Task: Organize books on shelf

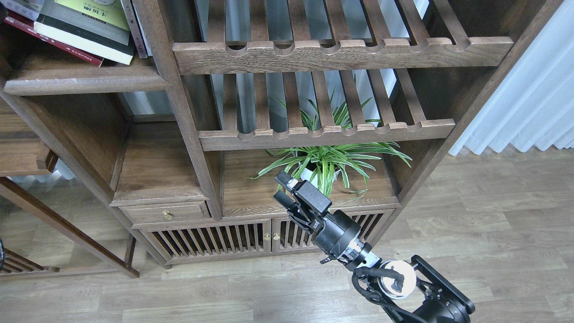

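Note:
The books lie in a slanted pile at the top left, cut off by the view's edge. The thick grey-black book (85,33) with a yellow-green panel rests on the red book (58,42). A corner of a pale book (18,5) shows at the very top left. They rest on the shelf (85,81), a solid dark-brown board with a rounded front edge. My right gripper (281,189) hangs low in the middle, in front of the cabinet, far from the books; its fingers stand apart and hold nothing. My left gripper is out of view.
Two slatted racks with notched front rails (341,51) (327,133) fill the upper right. A potted spider plant (327,163) stands just behind my right gripper. Below are a drawer (166,211) and slatted cabinet doors (210,240). A thin spine (128,27) leans against the upright post.

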Robot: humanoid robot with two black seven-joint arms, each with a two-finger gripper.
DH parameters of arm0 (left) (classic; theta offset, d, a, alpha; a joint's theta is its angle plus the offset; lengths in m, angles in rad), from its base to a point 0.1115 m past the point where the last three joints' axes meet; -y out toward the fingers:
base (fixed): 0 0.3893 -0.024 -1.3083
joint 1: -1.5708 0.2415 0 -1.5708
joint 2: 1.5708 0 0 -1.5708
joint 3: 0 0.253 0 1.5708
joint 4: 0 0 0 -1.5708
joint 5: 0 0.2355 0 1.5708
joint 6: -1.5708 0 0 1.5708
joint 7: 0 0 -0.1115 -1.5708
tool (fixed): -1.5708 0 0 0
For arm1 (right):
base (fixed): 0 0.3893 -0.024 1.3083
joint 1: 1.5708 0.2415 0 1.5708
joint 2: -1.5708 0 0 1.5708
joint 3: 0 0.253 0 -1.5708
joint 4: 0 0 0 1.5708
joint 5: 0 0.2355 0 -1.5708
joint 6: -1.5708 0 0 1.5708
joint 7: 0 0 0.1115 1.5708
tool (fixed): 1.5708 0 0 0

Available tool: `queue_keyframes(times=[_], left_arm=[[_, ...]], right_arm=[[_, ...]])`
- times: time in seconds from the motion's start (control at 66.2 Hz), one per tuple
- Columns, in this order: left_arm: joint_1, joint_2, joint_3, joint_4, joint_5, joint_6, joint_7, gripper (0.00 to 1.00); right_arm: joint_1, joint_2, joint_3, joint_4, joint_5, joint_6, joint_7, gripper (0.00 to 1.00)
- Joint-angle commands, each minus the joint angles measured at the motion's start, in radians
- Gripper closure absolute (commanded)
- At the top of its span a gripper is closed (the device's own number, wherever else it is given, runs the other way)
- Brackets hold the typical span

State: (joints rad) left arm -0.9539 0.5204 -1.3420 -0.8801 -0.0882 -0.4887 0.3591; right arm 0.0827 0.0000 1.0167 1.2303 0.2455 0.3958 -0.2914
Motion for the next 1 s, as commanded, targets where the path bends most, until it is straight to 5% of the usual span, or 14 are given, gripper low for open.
queue_keyframes(times=[0.0,0.272,0.981], left_arm=[[0.082,-0.008,-0.02,-0.111,-0.058,0.0,-0.003,0.07],[0.349,-0.109,-0.104,-0.359,-0.081,0.0,0.0,0.04],[0.705,-0.303,-0.086,-0.501,0.018,0.0,0.014,0.03]], right_arm=[[0.0,0.0,0.0,0.0,0.0,0.0,0.0,0.02],[0.0,0.0,0.0,-0.002,0.0,-0.002,0.0,0.02],[0.0,0.0,0.0,-0.002,0.003,-0.002,-0.002,0.02]])
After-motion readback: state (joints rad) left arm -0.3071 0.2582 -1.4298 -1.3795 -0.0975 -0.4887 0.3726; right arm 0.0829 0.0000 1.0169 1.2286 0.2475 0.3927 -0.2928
